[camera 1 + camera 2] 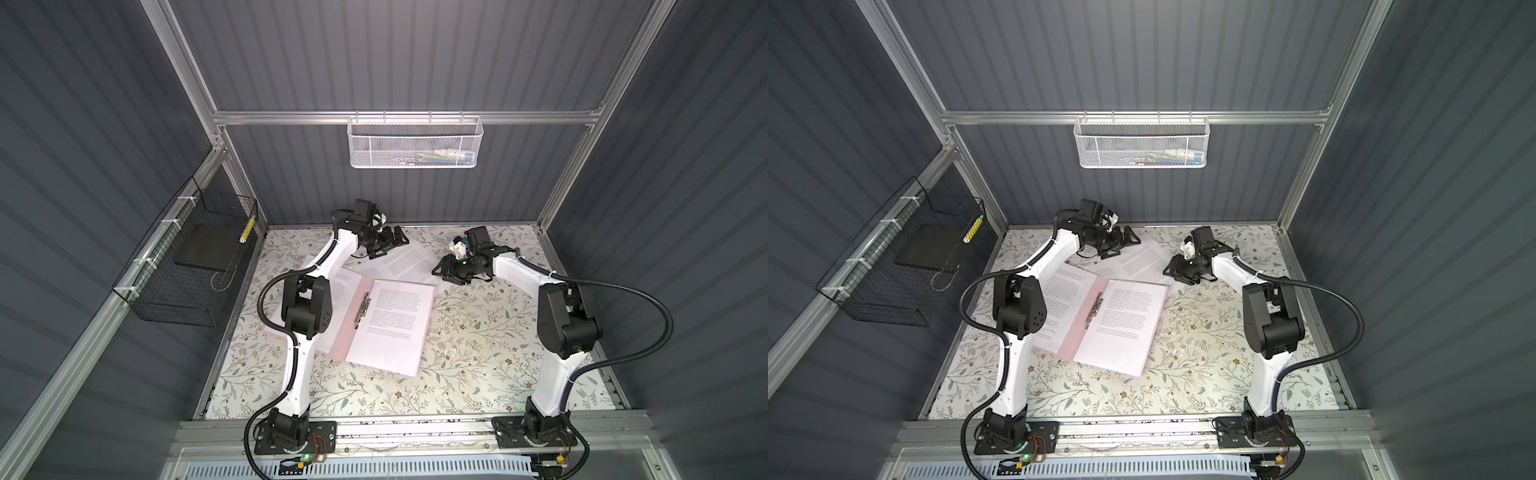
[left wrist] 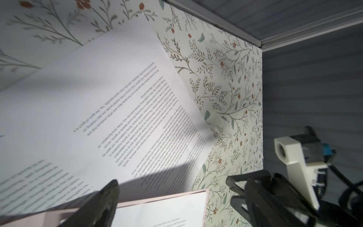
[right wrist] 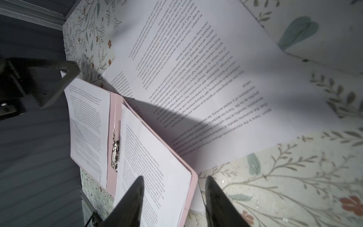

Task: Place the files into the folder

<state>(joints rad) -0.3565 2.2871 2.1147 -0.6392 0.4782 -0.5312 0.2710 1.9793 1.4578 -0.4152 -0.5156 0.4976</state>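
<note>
Files (image 1: 405,259): loose sheets lying flat just beyond folder (image 1: 345,336) far edge, skewed to it, between both grippers. Right gripper (image 1: 436,272) hanging nearer, at folder's far right corner, jaws half apart, nothing clamped. Left gripper (image 1: 395,241) gaping wide, farther from folder, above sheets.

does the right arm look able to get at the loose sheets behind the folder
Probably yes: the right pincer is at the edge of the loose sheets, beside the folder, nothing in between.
</note>
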